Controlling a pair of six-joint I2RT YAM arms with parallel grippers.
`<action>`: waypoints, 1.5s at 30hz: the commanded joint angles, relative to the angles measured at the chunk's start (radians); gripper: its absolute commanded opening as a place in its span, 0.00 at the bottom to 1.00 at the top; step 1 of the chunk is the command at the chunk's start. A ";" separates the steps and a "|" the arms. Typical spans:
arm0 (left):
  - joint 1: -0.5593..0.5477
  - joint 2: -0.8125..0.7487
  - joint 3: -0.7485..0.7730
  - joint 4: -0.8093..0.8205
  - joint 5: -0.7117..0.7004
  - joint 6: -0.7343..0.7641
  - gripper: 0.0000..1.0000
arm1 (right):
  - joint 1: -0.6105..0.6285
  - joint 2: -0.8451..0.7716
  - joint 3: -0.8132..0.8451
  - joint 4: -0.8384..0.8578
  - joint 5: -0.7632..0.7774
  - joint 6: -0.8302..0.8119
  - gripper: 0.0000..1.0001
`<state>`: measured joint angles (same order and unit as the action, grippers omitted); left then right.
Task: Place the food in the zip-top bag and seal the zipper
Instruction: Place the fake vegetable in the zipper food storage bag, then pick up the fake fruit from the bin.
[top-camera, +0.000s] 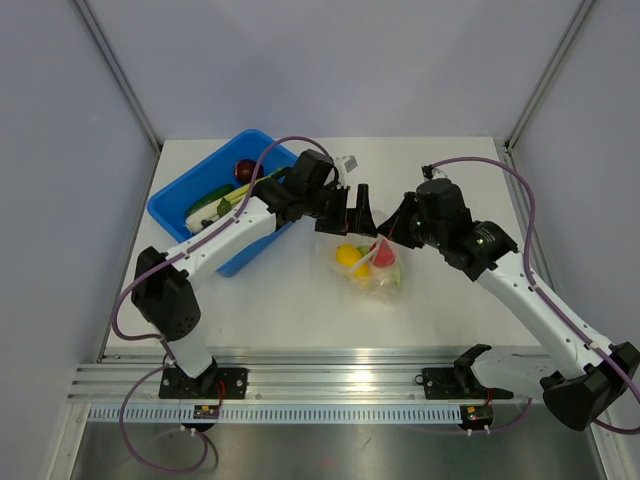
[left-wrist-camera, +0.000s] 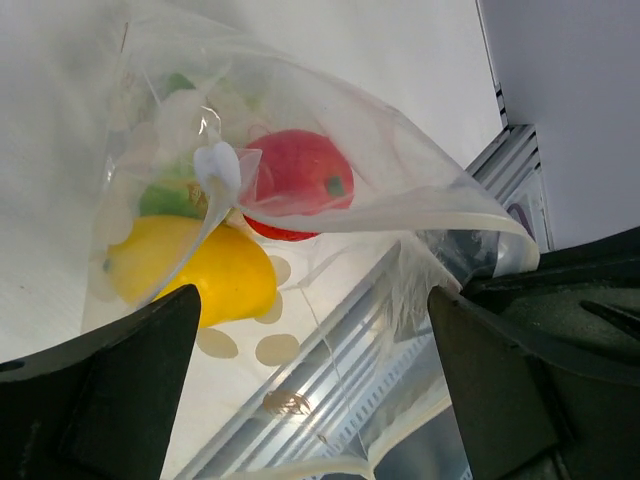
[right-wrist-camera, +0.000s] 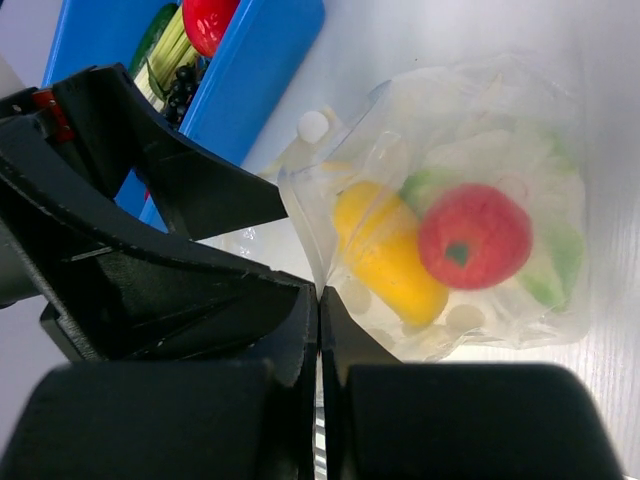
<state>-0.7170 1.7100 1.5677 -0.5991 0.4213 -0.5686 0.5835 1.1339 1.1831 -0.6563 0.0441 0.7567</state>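
Note:
The zip-top bag (top-camera: 375, 278) lies on the table's middle, dotted and crinkly, with a yellow pepper (top-camera: 348, 256), a red tomato (top-camera: 386, 254) and green and white pieces inside. My right gripper (top-camera: 393, 230) is shut on the bag's upper edge; in the right wrist view its gripper (right-wrist-camera: 320, 300) pinches the plastic beside the pepper (right-wrist-camera: 385, 255) and tomato (right-wrist-camera: 472, 235). My left gripper (top-camera: 354, 214) is open just behind the bag's mouth; in the left wrist view its gripper (left-wrist-camera: 310, 395) straddles the clear bag (left-wrist-camera: 400, 150), empty. I cannot tell whether the zipper is closed.
A blue tub (top-camera: 165, 202) stands at the back left under the left arm, holding a red piece (top-camera: 243, 170), a green-white leek (top-camera: 213, 206) and dark purple pieces (right-wrist-camera: 182, 85). An aluminium rail (top-camera: 330, 382) runs along the near edge.

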 joint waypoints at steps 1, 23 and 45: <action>-0.009 -0.075 0.089 -0.039 0.036 0.065 0.97 | 0.009 -0.019 0.003 0.021 0.019 0.009 0.00; 0.456 -0.271 -0.092 -0.166 -0.402 0.125 0.70 | 0.009 -0.008 -0.002 0.034 0.011 -0.010 0.00; 0.652 0.151 -0.077 -0.209 -0.750 0.007 0.86 | 0.009 0.041 0.036 0.030 0.007 -0.046 0.00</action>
<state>-0.0704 1.8492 1.4734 -0.8303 -0.3077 -0.4969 0.5846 1.1595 1.1744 -0.6544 0.0429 0.7372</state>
